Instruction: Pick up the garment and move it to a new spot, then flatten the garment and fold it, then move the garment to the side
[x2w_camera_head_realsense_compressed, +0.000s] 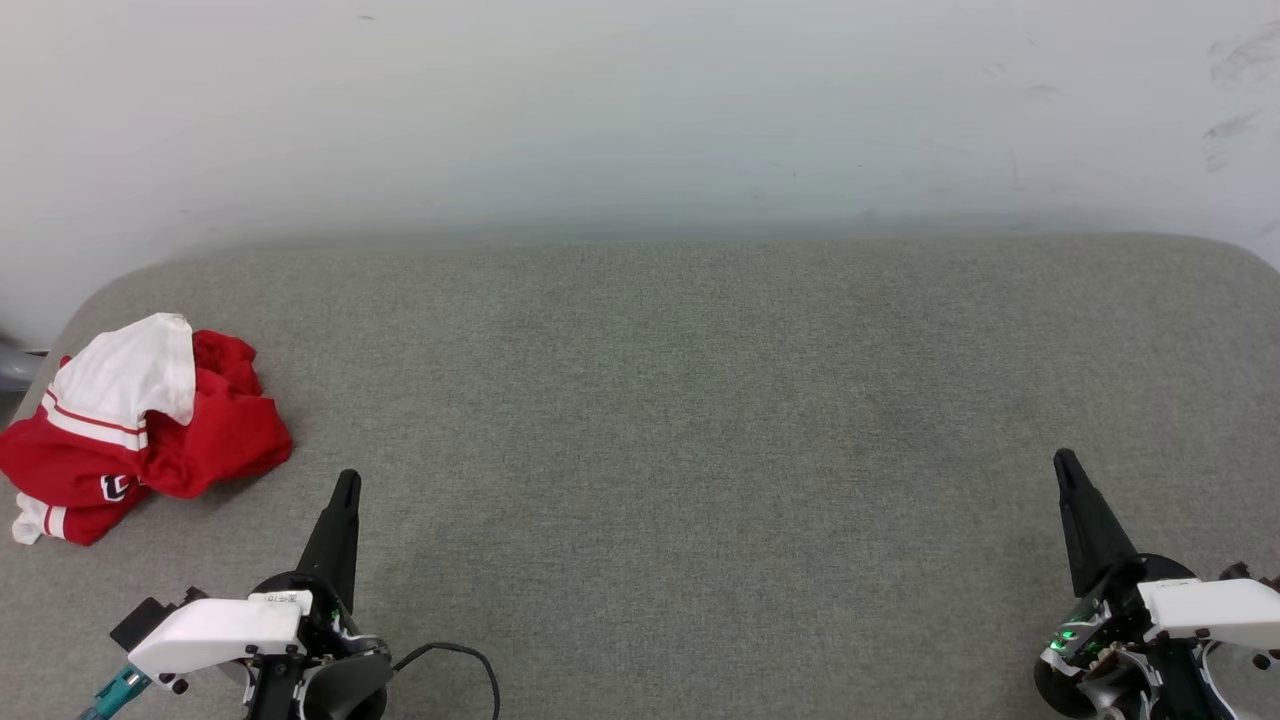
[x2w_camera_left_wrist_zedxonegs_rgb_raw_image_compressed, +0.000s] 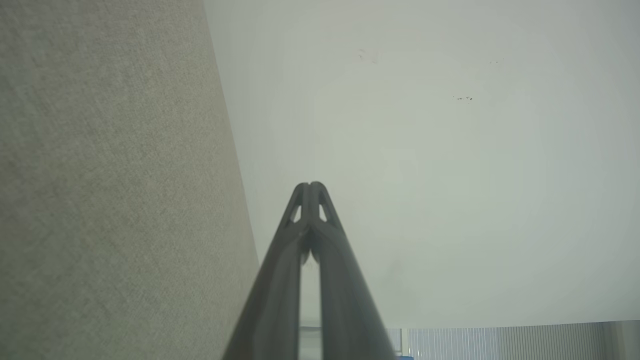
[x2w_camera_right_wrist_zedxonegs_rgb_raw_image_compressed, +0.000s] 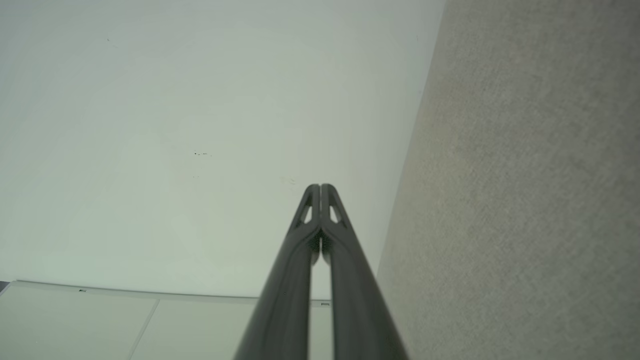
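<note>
The garment, a red shirt with a white sleeve and red-white striped trim, lies crumpled in a heap at the far left of the grey padded table. My left gripper is shut and empty, its tip pointing up just right of the heap and a little nearer to me. In the left wrist view its fingertips meet, aimed at the white wall. My right gripper is shut and empty at the lower right, far from the shirt. Its fingertips also touch.
A white wall rises behind the table's far edge. A black cable loops beside my left wrist at the front edge. The table's rounded left corner lies just past the shirt.
</note>
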